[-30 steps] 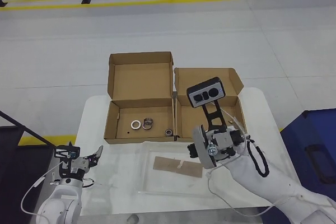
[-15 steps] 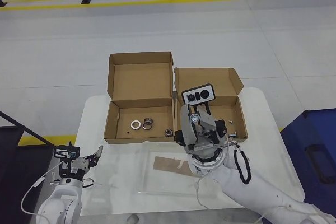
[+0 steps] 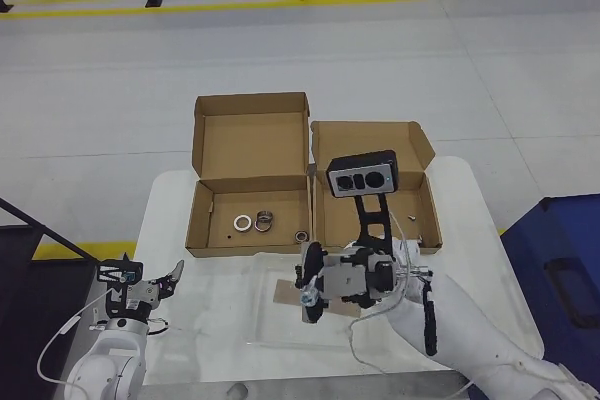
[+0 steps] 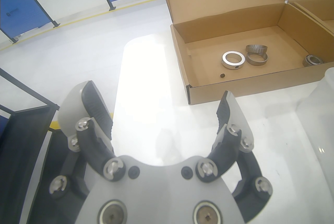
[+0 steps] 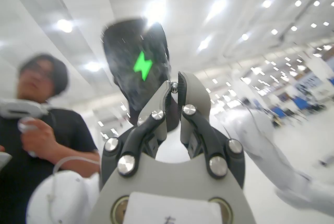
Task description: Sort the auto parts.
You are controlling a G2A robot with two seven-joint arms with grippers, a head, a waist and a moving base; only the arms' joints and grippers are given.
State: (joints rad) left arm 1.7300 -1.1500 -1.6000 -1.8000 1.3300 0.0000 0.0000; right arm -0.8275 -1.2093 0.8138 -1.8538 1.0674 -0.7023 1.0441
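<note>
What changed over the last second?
The right arm swung to the robot's left, from the front edge of the right box to above the clear tray; its right hand, pointing up, pinches a small metal part. The left hand, open at the near left corner of the table, both boxes and the rings in the left box stayed put.

Lighting: bright and even, from overhead ceiling lamps (image 5: 156, 9). Glare: a strong white patch on the tabletop (image 4: 141, 84) in the left wrist view. Distortion: straight lines bow toward the wrist views' edges.

Silver collar (image 4: 233, 60) beside bearing rings (image 4: 257, 58) in cardboard box (image 4: 250, 88), metal part (image 5: 174, 89) pinched in right hand (image 5: 173, 84)
</note>
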